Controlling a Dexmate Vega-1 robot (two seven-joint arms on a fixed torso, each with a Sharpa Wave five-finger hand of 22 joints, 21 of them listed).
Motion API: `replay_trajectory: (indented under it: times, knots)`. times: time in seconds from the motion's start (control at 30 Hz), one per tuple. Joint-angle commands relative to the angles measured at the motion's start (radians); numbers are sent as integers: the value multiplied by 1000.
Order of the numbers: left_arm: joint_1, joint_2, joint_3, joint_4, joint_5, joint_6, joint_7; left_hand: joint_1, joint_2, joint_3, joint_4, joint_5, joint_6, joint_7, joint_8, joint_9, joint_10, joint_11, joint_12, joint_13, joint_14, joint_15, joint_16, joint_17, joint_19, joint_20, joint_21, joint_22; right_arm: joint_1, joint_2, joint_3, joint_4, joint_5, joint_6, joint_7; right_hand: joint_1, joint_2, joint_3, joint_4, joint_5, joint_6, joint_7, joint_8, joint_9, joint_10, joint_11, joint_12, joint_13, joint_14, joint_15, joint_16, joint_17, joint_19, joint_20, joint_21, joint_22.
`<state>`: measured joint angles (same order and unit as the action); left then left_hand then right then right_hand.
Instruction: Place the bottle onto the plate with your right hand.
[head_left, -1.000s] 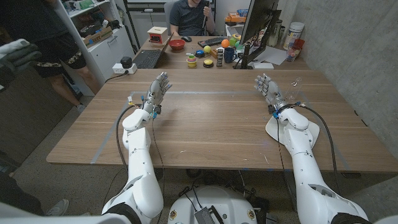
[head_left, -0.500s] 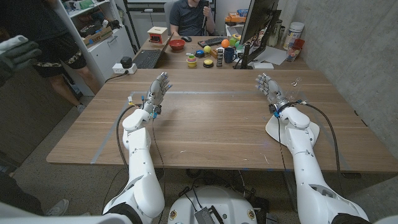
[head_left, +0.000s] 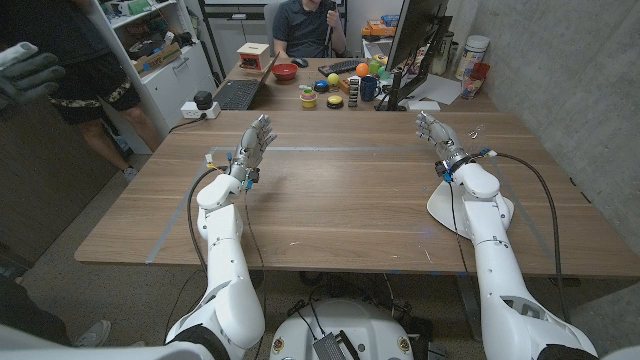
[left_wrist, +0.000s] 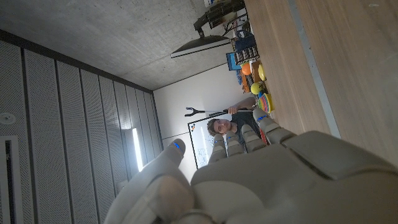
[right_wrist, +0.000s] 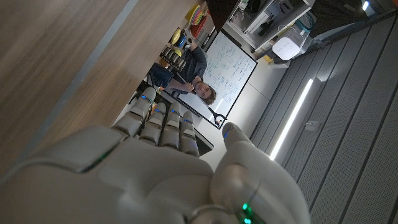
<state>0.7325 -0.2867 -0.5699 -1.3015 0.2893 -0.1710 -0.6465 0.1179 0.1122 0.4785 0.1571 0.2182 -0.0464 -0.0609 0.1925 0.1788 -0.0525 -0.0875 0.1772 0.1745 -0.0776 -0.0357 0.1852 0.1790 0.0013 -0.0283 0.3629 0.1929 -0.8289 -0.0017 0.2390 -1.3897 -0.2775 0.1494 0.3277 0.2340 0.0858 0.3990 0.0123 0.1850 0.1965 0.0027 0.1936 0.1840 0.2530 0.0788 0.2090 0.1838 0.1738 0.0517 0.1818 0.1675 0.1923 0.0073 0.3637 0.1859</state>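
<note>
Wooden table (head_left: 340, 200) before you; white plate (head_left: 500, 213) at right edge, partly hidden under your right forearm. Your left hand (head_left: 253, 143) raised, fingers spread, holds nothing. Your right hand (head_left: 436, 135) likewise spread, just beside clear bottle (head_left: 474, 133), faint, outline hard to make out

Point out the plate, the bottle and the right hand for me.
plate (head_left: 497, 215): head view, bare white rim right of the forearm.
bottle (head_left: 472, 137): head view, clear body, faint, just beyond the right hand.
right hand (head_left: 435, 134): head view, middle of the hand, fingers apart.
</note>
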Motion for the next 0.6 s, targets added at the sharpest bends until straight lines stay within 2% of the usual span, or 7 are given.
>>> replay_trajectory:
  times: [0.03,0.33,0.6]
  knots:
    - [-9,7,-1,18,-2,-12,-3,3,17,5,1,6,-2,-10,5,5,1,-9,6,5,-6,-26,5,5,0,-14,3,2,9,-29,-33,-58,-185,2,-81,35,-4,7,-27,0,-4,-17,1,3,-10,-5,-4,4,15,1,3,3,33,8,7,0]
    - [-15,11,-2,32,-1,-23,3,2,16,5,2,6,-3,-12,4,5,0,-9,6,5,-6,-27,5,5,0,-15,3,2,24,-48,-55,-84,-312,0,-125,71,-9,13,-61,0,-16,-37,-2,4,-36,-21,-10,5,19,0,0,4,49,18,8,0]
    - [-18,12,-4,36,-1,-26,6,1,15,3,2,6,-3,-12,4,5,-2,-8,6,5,-6,-28,5,5,0,-14,2,2,31,-63,-80,-114,-436,-10,-172,98,-20,11,-90,-3,-40,-63,-8,5,-60,-28,-13,6,10,-3,-4,5,70,43,11,1]
